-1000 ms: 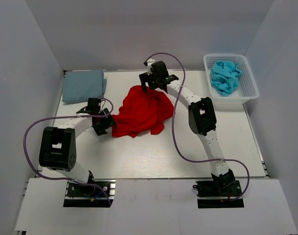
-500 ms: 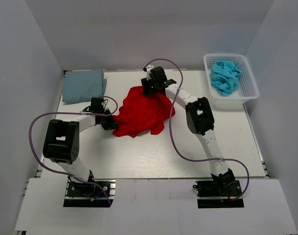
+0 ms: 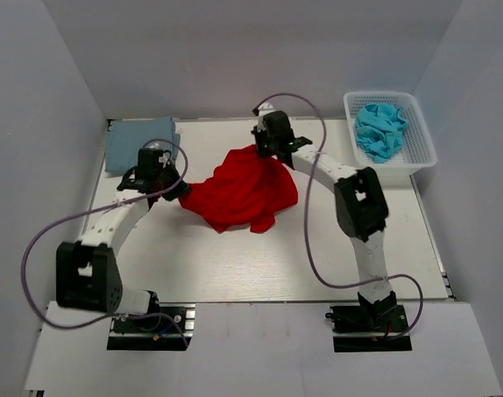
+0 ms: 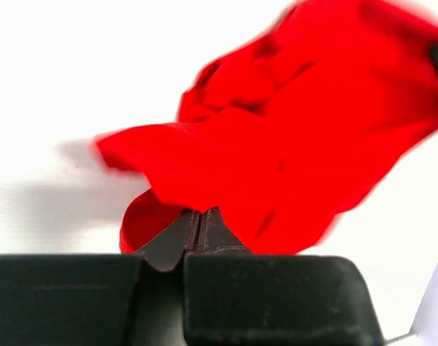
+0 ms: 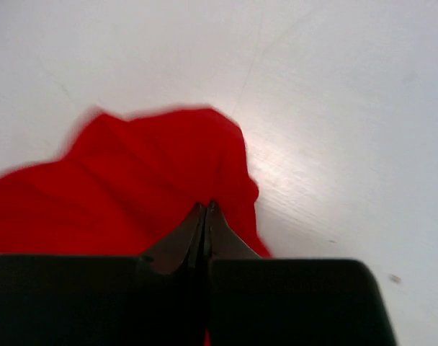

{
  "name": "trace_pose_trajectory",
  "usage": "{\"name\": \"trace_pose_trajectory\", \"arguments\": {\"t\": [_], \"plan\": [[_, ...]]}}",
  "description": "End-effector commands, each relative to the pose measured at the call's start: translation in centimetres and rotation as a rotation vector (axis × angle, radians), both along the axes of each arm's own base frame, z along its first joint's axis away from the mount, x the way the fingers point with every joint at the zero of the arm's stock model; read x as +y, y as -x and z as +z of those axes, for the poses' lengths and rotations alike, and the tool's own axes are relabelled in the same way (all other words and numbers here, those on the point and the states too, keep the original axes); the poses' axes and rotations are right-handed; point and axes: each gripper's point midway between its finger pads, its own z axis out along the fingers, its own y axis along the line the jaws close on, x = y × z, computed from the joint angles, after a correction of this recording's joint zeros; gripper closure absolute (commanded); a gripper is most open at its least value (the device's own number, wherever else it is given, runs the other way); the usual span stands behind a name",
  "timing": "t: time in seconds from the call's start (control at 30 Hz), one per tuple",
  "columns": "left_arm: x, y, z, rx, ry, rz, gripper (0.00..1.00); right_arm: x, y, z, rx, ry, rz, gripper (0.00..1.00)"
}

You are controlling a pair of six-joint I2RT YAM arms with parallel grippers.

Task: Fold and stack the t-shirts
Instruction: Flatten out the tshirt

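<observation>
Moved: left gripper (image 3: 179,188), upward, lifting red t-shirt (image 3: 250,192)
It and right gripper (image 3: 266,150) were both clamped on shirt edges

Mid-table: crumpled shirt (image 3: 247,194), left gripper (image 3: 181,188) at its left edge, right gripper (image 3: 264,149) at its far edge (both pinching cloth). Far-left corner: folded shirt (image 3: 140,142). Far-right corner: basket (image 3: 421,157), bunched shirt (image 3: 380,131) inside.
</observation>
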Motion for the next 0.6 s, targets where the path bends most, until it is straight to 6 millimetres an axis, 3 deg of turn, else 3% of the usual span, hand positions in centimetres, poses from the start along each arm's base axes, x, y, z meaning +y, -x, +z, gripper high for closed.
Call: {"name": "trace_pose_trajectory", "arguments": {"t": [0.0,0.03,0.1,0.13,0.17,0.2,0.23,0.27,0.33,0.37,0.43,0.47,0.5,0.57], "plan": [[1.3,-0.5,9.3,-0.265,-0.034,0.047,1.00,-2.4,-0.6,17.2,-0.353,-0.186,-0.139,1.00],[1.6,-0.6,11.3,-0.327,-0.037,0.064,1.00,-3.9,1.0,23.3,-0.450,-0.245,-0.164,1.00],[2.5,0.7,15.8,-0.460,-0.046,0.093,1.00,-5.0,2.7,23.0,-0.442,-0.239,-0.175,1.00],[2.7,1.2,17.7,-0.510,-0.042,0.104,1.00,-6.3,5.0,27.8,-0.515,-0.298,-0.170,1.00],[3.1,1.6,19.8,-0.573,-0.048,0.114,1.00,-6.9,5.8,28.9,-0.527,-0.319,-0.179,1.00],[3.8,2.2,21.2,-0.609,-0.060,0.147,1.00,-7.4,6.5,27.7,-0.506,-0.307,-0.177,1.00],[4.2,3.6,24.3,-0.696,-0.049,0.166,1.00,-9.0,9.0,32.1,-0.577,-0.362,-0.181,1.00],[4.7,4.3,25.5,-0.729,-0.060,0.181,1.00,-9.6,9.8,32.1,-0.579,-0.360,-0.191,1.00],[5.9,5.8,28.5,-0.808,-0.079,0.233,1.00,-11.1,12.2,34.5,-0.629,-0.386,-0.188,1.00],[6.8,7.2,30.1,-0.853,-0.084,0.272,1.00,-12.9,14.4,37.2,-0.684,-0.417,-0.203,1.00],[7.8,9.0,33.2,-0.925,-0.090,0.312,1.00,-14.0,16.1,38.7,-0.718,-0.425,-0.199,1.00],[8.2,9.8,34.2,-0.951,-0.099,0.321,1.00,-15.3,18.5,41.4,-0.778,-0.465,-0.181,1.00],[8.5,10.9,35.9,-0.990,-0.092,0.335,1.00,-15.5,19.4,41.6,-0.778,-0.454,-0.163,1.00],[8.6,12.9,38.3,-1.070,-0.087,0.328,1.00,-16.0,22.8,45.0,-0.839,-0.500,-0.080,1.00]]}}
